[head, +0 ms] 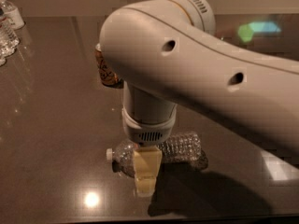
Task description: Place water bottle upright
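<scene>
The water bottle (180,147) lies on its side on the dark table (56,134), white cap (109,154) pointing left. It is clear and ribbed; its label is hidden behind the gripper. My gripper (146,169) hangs straight down from the big white arm (196,69) and sits over the bottle's middle, its tan front part still a little above the table on the near side. The far side of the gripper is hidden.
A gold-tan drink can (105,71) stands behind the arm, mostly covered by it. A cluster of clear bottles with white labels (7,28) stands at the far left edge. The table's front edge (140,218) runs close below the gripper.
</scene>
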Robot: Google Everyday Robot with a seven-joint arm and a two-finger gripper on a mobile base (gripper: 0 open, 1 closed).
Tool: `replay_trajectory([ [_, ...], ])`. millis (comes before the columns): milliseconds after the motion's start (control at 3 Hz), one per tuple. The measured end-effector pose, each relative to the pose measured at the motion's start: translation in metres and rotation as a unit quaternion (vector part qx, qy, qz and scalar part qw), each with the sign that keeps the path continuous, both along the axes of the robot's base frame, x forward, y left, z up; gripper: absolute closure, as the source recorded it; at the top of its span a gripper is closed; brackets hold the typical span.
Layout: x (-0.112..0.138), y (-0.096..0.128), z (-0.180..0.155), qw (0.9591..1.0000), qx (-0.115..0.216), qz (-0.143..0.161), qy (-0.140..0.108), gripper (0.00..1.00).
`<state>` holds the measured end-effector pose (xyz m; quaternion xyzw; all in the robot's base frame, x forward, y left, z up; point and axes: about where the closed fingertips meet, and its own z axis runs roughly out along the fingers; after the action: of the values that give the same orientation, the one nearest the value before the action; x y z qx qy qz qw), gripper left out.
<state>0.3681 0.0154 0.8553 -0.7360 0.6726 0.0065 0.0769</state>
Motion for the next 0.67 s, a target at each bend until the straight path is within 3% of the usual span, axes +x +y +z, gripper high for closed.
replay_trajectory([
  [333,0.0001,-0.0043,-0.0128,0.9999,-0.005,-0.004,0.013,0.13],
  [667,0.0008,-0.0099,-0.0206,0.9996,-0.009,-0.007,0.025,0.36],
])
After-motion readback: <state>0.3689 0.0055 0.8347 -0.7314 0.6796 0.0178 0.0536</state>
